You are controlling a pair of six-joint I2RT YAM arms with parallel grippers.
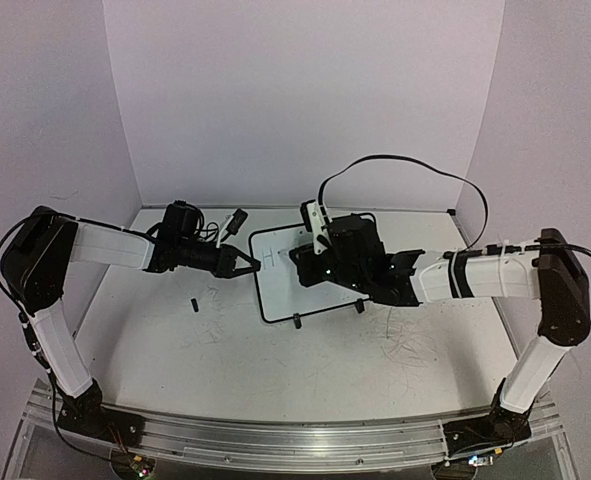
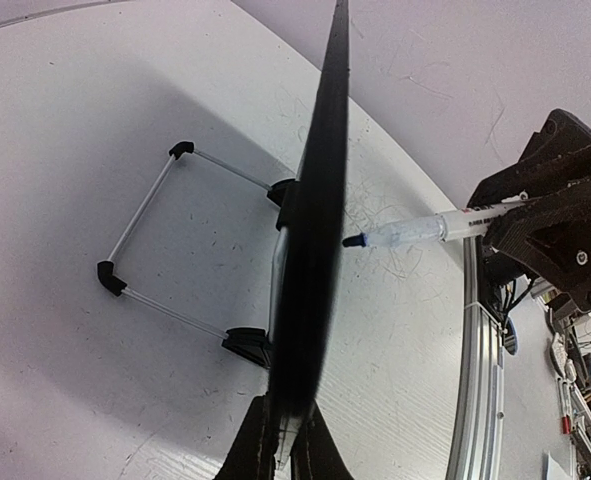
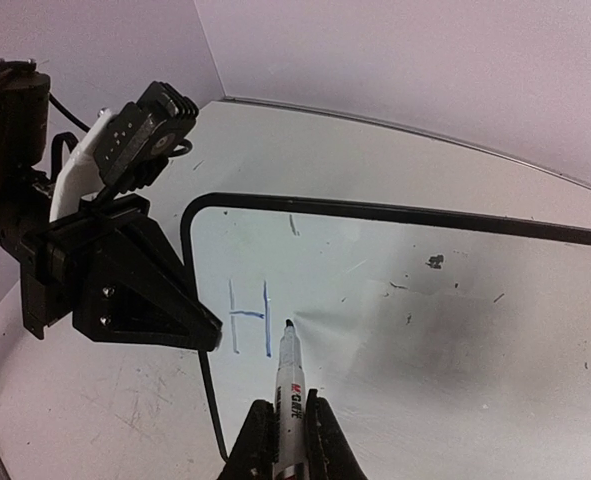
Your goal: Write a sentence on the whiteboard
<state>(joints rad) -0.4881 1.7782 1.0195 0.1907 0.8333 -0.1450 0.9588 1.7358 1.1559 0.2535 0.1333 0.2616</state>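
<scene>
The whiteboard (image 1: 280,292) stands propped at the table's middle, black-framed, on a wire stand (image 2: 145,215). My left gripper (image 1: 247,262) is shut on its left edge; in the left wrist view the board (image 2: 320,190) runs edge-on out of the left gripper (image 2: 285,450). My right gripper (image 3: 291,410) is shut on a blue marker (image 3: 290,385), whose tip rests at the board face (image 3: 425,330). Of the sentence, a thin blue "H" (image 3: 248,315) shows just left of the tip. The marker (image 2: 415,232) and the right gripper (image 2: 550,220) also appear beyond the board.
A small black cap (image 1: 192,304) lies on the table left of the board. Grey scribble marks (image 1: 405,345) cover the table at the right. A black cable (image 1: 405,162) loops above the right arm. Pale walls enclose three sides; an aluminium rail (image 1: 295,440) runs along the near edge.
</scene>
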